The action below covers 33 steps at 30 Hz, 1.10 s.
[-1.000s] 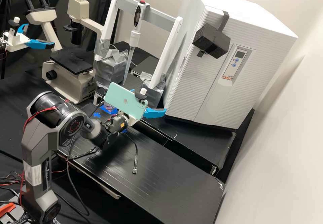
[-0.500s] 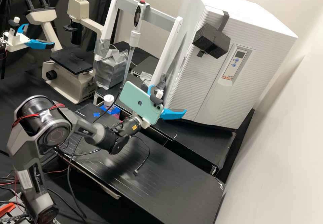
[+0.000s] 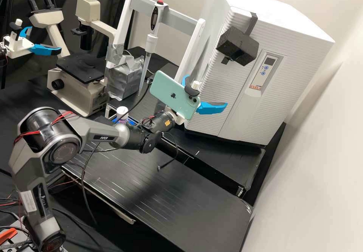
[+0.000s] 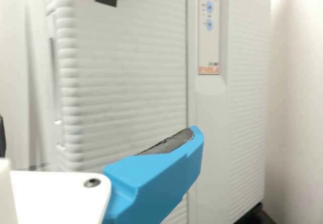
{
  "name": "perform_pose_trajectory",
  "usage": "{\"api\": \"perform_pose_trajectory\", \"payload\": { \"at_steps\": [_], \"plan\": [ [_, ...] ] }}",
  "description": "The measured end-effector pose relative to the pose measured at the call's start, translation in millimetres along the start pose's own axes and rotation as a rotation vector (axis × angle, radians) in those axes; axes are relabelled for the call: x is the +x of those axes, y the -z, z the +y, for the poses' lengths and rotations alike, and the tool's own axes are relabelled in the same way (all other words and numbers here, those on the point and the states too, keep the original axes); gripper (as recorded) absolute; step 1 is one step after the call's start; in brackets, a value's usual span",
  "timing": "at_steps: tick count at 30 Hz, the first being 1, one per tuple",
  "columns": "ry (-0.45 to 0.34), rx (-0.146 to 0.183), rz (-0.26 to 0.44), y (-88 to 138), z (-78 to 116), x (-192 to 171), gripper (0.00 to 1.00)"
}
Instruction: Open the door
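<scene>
In the high view my gripper (image 3: 206, 91) stands open in front of the lower left part of the white cabinet, its blue fingers spread and nothing seen between them. The near finger overlaps the ribbed door (image 3: 230, 81) in that view; whether it touches cannot be told. The door is shut. A mint-green phone mounted on the wrist partly covers the far finger. In the wrist view, my gripper (image 4: 100, 134) has one blue finger plain to see before the ribbed door (image 4: 126, 77). The cabinet's control panel (image 4: 209, 37) is beside the door.
A dark foam block (image 3: 237, 45) is fixed at the door's upper part. Left of the cabinet stands a white frame (image 3: 189, 51) holding a pipette (image 3: 151, 42). A microscope (image 3: 77, 81) is further left, and a white-capped bottle (image 3: 122, 112) stands behind the forearm.
My gripper has moved up and to the right, closer to the cabinet in the high view, with its fingers still apart. The white-capped bottle is still in sight behind the arm.
</scene>
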State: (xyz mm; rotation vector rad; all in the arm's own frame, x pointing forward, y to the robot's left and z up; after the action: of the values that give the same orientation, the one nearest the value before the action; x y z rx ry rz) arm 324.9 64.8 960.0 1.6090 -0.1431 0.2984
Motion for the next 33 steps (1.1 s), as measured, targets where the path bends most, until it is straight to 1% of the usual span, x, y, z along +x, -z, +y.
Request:
{"api": "perform_pose_trajectory", "payload": {
  "at_steps": [4, 7, 9, 17, 18, 25, 33],
  "plan": [
    [-0.023, -0.005, 0.006, 2, 8.6, 4, 1.0],
    [-0.036, 0.011, 0.007, 3, 13.3, 5, 1.0],
    [-0.045, 0.015, 0.004, 2, 16.9, 6, 1.0],
    [-0.05, 0.011, 0.002, 6, 21.6, 10, 1.0],
    [-0.054, 0.012, 0.004, 7, 22.7, 10, 0.0],
    [-0.064, 0.013, 0.011, 10, 26.1, 12, 0.0],
    [-0.059, 0.014, 0.008, 10, 24.8, 13, 0.0]
  ]
}}
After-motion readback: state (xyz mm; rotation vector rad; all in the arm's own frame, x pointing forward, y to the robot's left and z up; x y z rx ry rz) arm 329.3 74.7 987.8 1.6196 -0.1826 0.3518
